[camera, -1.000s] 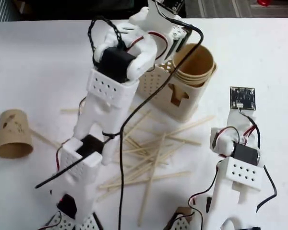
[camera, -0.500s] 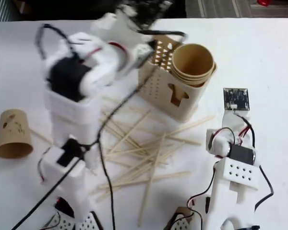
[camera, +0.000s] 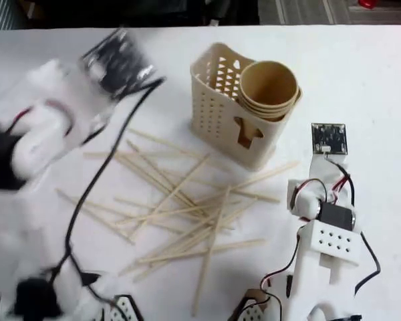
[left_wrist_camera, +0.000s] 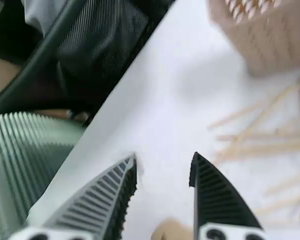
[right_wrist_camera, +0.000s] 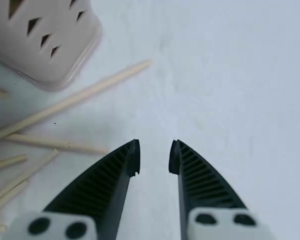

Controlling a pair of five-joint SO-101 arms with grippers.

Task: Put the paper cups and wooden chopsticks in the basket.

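The left fingers (left_wrist_camera: 110,195) are spread wide and hold nothing. The right fingers (right_wrist_camera: 110,185) stand a little apart and are empty too, low over the bare counter (camera: 374,80) just beside the basket (camera: 217,100).

By my reading the task is partly done. A stack of paper cups (camera: 269,87) sits nested inside the basket, at the end nearest the right arm (camera: 324,231). The chopsticks (camera: 180,207) are not in yet. They lie scattered and crossing one another on the counter, from the foot of the basket out toward the arms. One chopstick (right_wrist_camera: 75,100) ends close to the basket's corner. Gathering that whole pile looks like the bulk of the remaining work.

Several things cannot be settled. The cups' rims overlap, so I cannot count them. The basket's walls and the cups hide its floor, so I cannot tell whether any sticks are inside. The left arm (camera: 40,140) is hard to make out and covers the counter well away from the basket, so a loose cup could lie beneath it. A tan patch (left_wrist_camera: 170,232) between the left fingers, cut off at the frame's edge, may be such a cup.
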